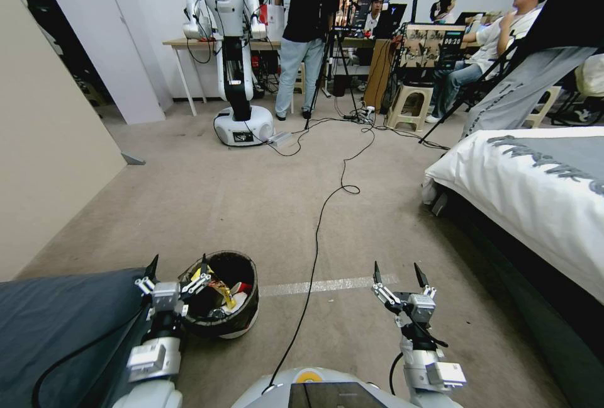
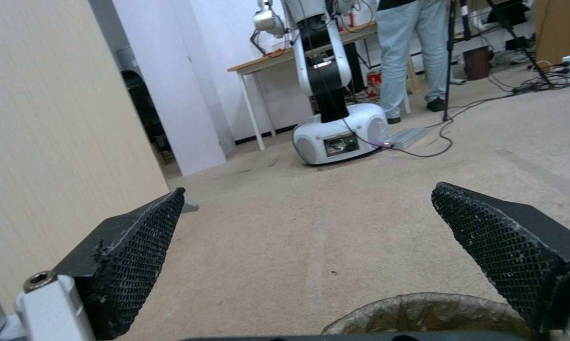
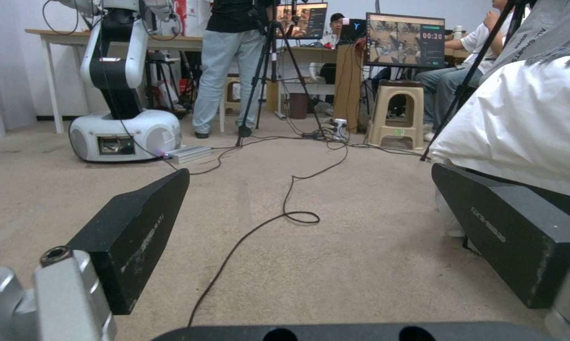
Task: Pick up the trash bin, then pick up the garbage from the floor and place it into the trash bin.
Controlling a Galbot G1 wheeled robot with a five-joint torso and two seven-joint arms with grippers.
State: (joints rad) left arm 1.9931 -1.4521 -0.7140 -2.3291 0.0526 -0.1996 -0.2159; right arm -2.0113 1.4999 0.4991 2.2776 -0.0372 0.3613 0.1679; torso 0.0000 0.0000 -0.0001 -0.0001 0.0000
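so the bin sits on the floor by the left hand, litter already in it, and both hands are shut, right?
Not quite: both hands are open. The head view shows the left hand and the right hand with fingers spread, and each wrist view shows the same gap. The rest holds: the bin sits on the floor by the left hand, with litter inside.

My trash bin (image 1: 221, 307) is a small round white bin with a dark bag liner folded over its rim, sitting on the beige carpet near me and to my left. It leans slightly, its open mouth turned up toward me. Inside lies the garbage (image 1: 220, 293): a yellow wrapper, white tissue wads and a bit of red.
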